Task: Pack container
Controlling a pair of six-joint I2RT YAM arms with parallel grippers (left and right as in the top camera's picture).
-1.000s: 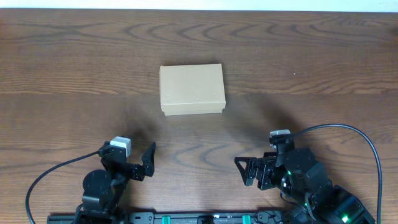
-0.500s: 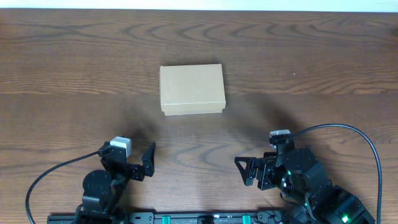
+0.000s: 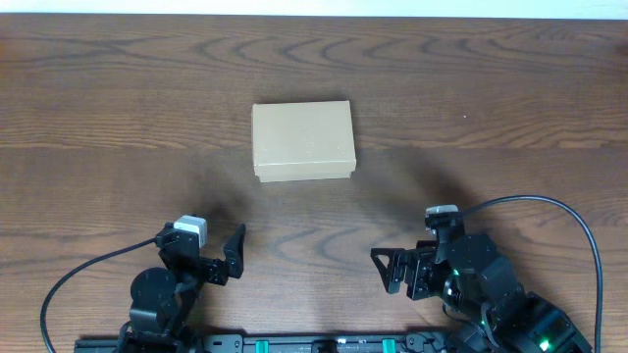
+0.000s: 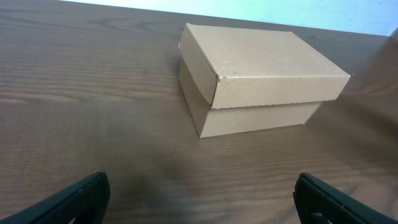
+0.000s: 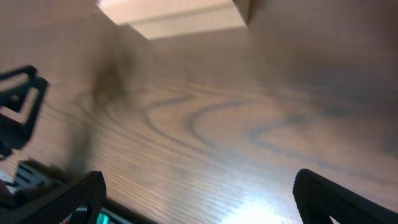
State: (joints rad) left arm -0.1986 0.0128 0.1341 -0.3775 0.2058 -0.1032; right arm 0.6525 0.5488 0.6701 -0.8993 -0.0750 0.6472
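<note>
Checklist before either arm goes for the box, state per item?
1. container flat on the table, apart from both arms: ok.
2. Lid open for packing: not ok, the flap is down.
3. What is inside the container: cannot tell, the lid hides it.
4. left gripper open, holding nothing: ok.
5. right gripper open, holding nothing: ok.

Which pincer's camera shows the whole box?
The left pincer: its view holds the closed box entire, while the right pincer sees only part of it, cut off by the top edge.
</note>
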